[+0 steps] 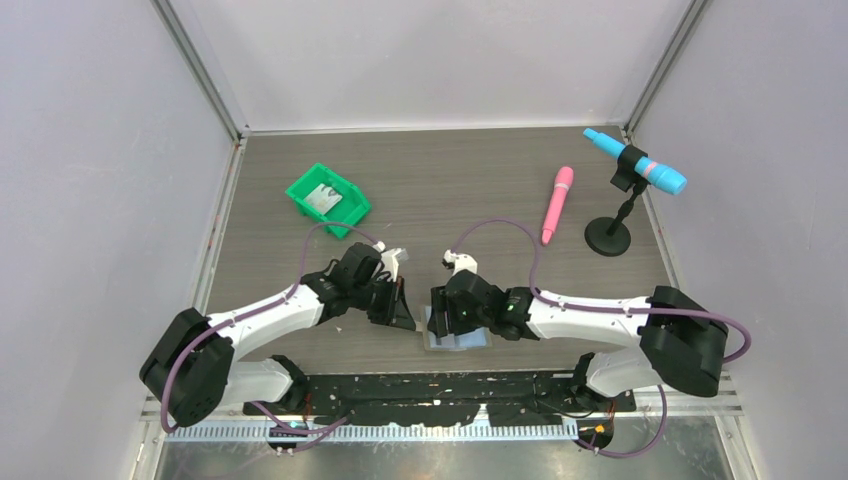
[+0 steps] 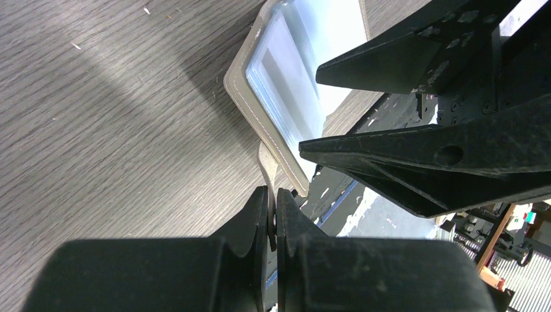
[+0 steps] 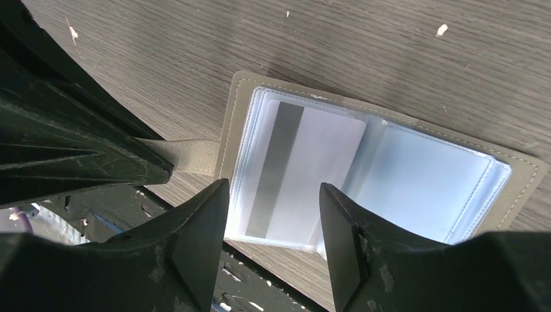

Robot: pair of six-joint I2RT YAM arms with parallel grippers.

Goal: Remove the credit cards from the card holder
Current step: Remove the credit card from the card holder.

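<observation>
Your left gripper (image 2: 273, 195) is clamped shut on the grey tab (image 3: 185, 156), pinning the open card holder (image 3: 232, 123) low in the top view, centre. Your right gripper (image 3: 273, 188) is open, straddling the striped credit card (image 3: 312, 162). I'd pinch only the card edge, not the sleeve.

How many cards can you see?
2. One card with a grey stripe sits in a pocket of the open card holder, under the right tool. A second card, it seems, lies in the green bin, back left. More may hide in other pockets.
</observation>
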